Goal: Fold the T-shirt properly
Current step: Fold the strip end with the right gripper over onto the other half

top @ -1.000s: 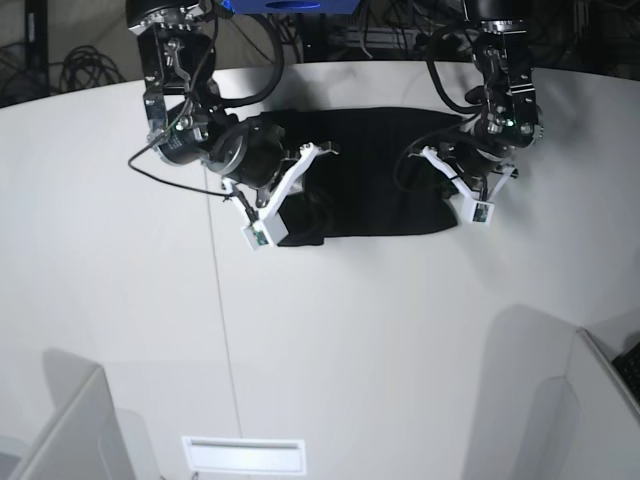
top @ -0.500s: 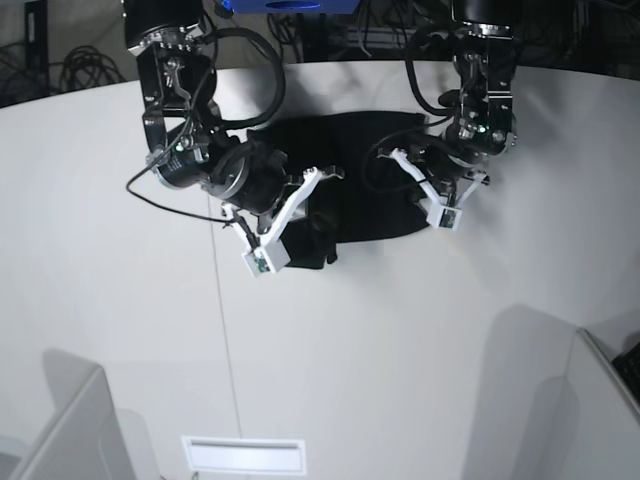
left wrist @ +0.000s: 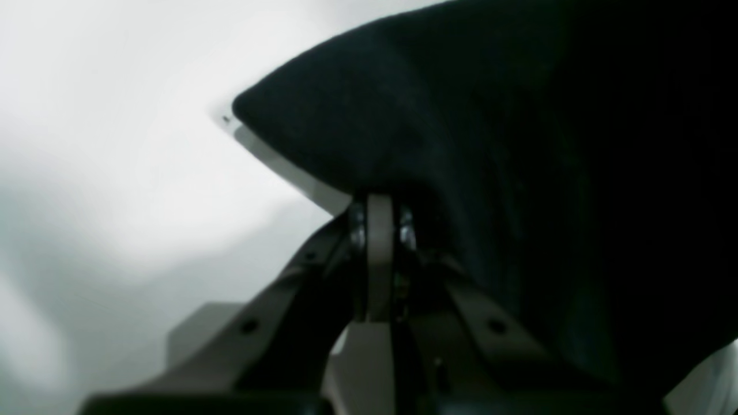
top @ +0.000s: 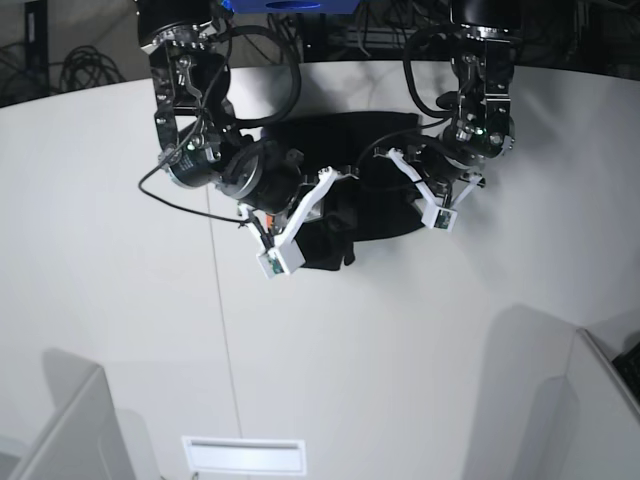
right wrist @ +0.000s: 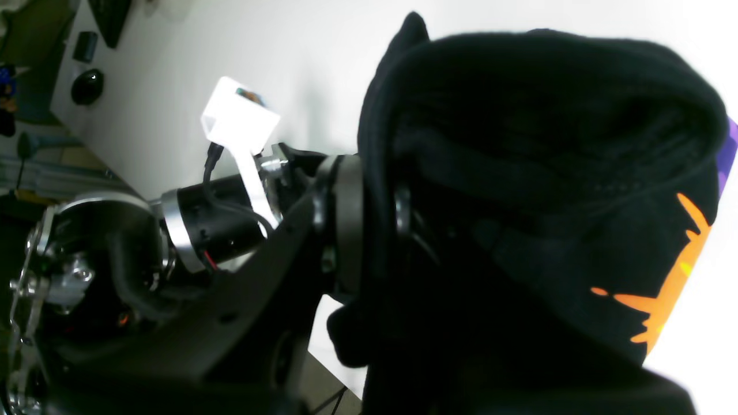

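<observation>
Base view: T-shirt (top: 375,185) bunched on bench (top: 120,300) between both arms, narrower than a second ago.
Left fingers (left wrist: 377,210): closed on a T-shirt edge, lifted off bench.
Right fingers (right wrist: 369,219): clamped on a thick fold; orange-purple print showing at its edge.
Change: both arms moved inward, right-arm side drawn toward centre.
Meaning: likely a side fold under way; layers rumpled, not yet flat.

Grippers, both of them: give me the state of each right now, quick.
Left gripper: shut on the T-shirt, pinching its edge.
Right gripper: shut on the T-shirt, with bunched fabric between the jaws.
</observation>
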